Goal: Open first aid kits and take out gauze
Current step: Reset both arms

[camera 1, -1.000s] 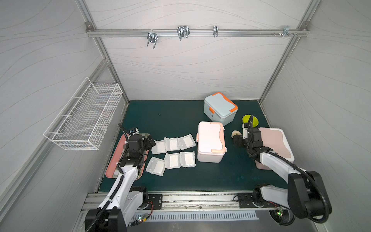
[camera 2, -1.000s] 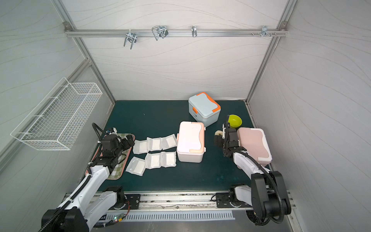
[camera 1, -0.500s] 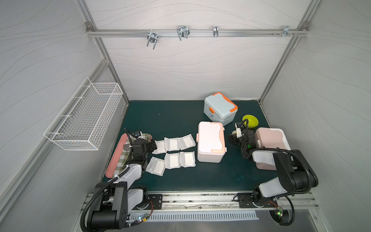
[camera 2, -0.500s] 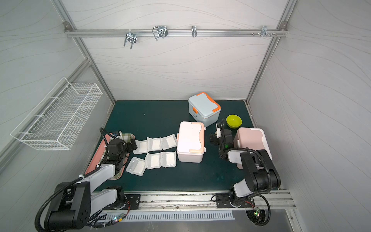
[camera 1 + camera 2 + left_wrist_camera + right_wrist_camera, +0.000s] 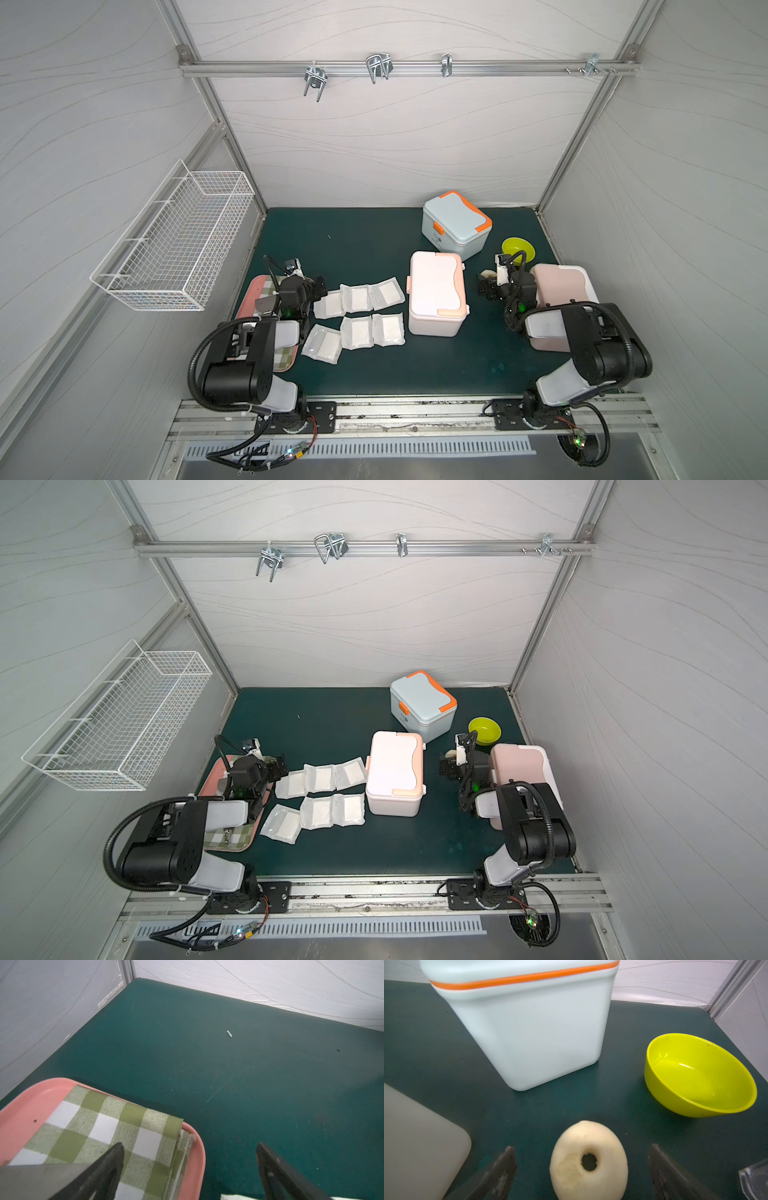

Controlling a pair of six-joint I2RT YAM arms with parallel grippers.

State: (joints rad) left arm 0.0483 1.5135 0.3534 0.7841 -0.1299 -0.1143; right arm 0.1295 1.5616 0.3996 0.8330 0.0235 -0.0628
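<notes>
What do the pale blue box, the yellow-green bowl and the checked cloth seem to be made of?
Pale blue box: probably plastic, smooth and matte, with rounded moulded corners.
Yellow-green bowl: likely plastic, glossy; bright highlights show inside.
Checked cloth: woven fabric, matte; the weave and a frayed edge are visible.

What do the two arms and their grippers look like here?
The left arm and right arm match: black joint housings, pale grey link covers, black ribbed cable loops, a green light near each wrist. The left gripper and right gripper have dark, tapered fingers.
</notes>
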